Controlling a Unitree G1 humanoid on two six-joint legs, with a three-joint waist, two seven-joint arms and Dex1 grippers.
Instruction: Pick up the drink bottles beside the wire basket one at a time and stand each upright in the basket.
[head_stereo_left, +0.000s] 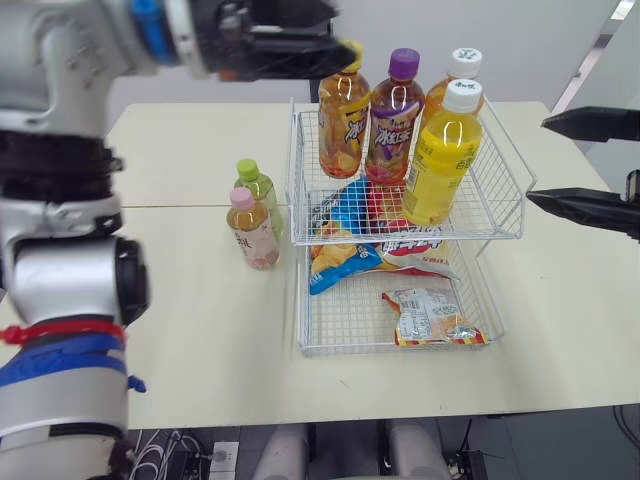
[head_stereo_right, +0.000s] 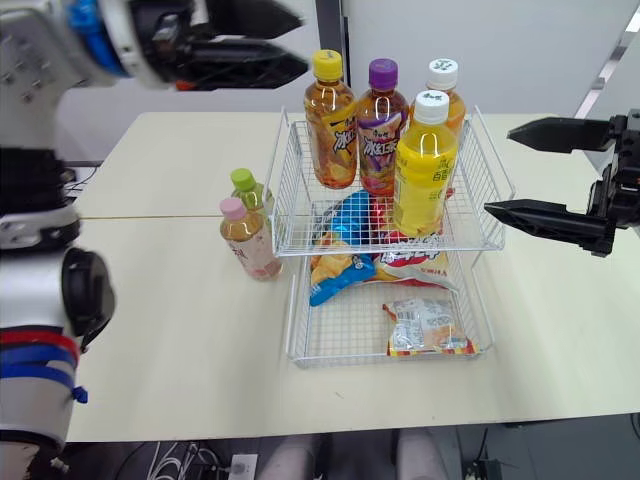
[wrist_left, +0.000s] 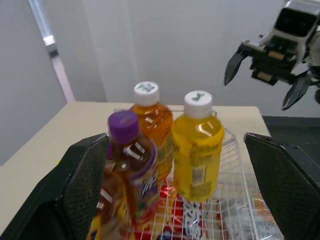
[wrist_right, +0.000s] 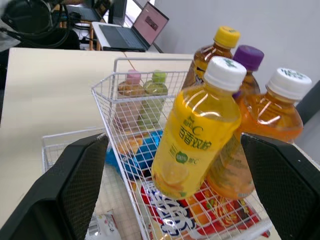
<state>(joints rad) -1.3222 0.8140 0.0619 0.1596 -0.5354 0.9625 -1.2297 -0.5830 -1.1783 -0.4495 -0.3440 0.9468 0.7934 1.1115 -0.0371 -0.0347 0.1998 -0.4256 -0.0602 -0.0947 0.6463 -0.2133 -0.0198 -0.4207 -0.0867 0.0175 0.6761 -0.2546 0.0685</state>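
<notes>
A two-tier white wire basket stands on the beige table. Its upper tier holds several upright bottles: a yellow-capped amber one, a purple-capped one, a white-capped orange one and a white-capped yellow one. Just left of the basket, a green-capped bottle and a pink-capped bottle stand upright on the table. My left gripper hovers open by the yellow cap, holding nothing. My right gripper hangs open and empty off the basket's right side.
The lower tier holds snack bags: a blue one, a red-and-white one and a small packet. Bare table stretches left and in front of the basket. A laptop sits beyond the table.
</notes>
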